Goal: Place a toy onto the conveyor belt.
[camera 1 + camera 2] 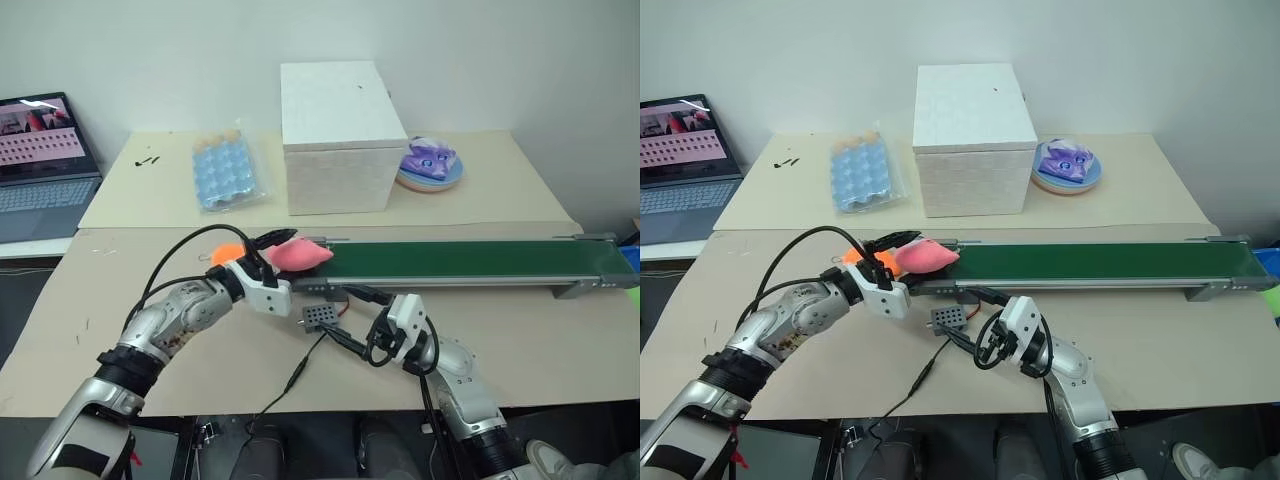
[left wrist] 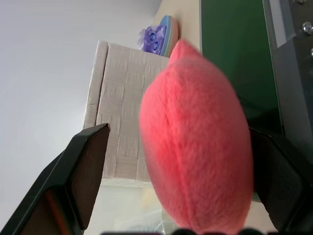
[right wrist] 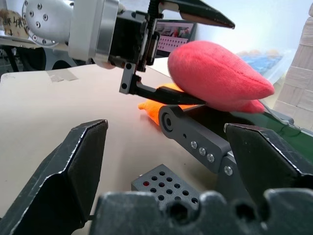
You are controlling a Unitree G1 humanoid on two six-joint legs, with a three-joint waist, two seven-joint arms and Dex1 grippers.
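Now the left gripper (image 1: 283, 249) is held level at the conveyor belt (image 1: 470, 262) end, jaws spread – the toy (image 1: 299, 255) lies between them on the belt; right gripper (image 1: 352, 318) jaws are spread, empty

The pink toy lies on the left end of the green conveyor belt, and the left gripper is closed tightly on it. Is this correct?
Not quite. The pink toy does lie on the left end of the conveyor belt, but the left gripper is open: the right wrist view shows its upper finger standing clear above the toy.
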